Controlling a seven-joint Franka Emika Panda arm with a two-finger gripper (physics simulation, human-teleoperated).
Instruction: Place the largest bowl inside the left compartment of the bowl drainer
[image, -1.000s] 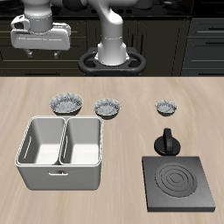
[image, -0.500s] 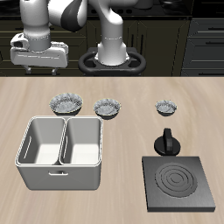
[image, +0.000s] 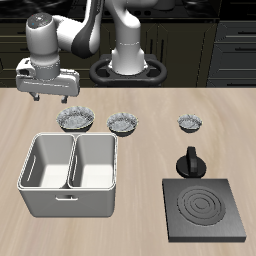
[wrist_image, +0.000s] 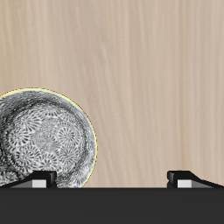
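1. Step in hand, as I judge it: the approach for the pick. The claw (image: 49, 96) hangs above the counter (image: 150, 150), near the largest bowl (image: 75, 120) but set off to one side of it and farther back, not over it.
2. Claw state: fingers spread wide and empty. In the wrist view both fingertips (wrist_image: 40, 178) show well apart, with bare counter between them.
3. The largest bowl (wrist_image: 42, 140) sits upright on the counter just behind the bowl drainer (image: 68, 174), untouched. It is the end one of a row of three; a middle bowl (image: 123, 122) and the smallest bowl (image: 191, 122) stand further along.
4. In the wrist view the bowl lies off toward one fingertip, part of it cut by the frame edge. So I am not yet centred.
5. Next move, my call: slide across until one finger stands inside the scalloped rim and one outside, then descend and pinch the wall.
6. Both drainer wells look empty. The stove plate (image: 205, 208) is well clear of the path.
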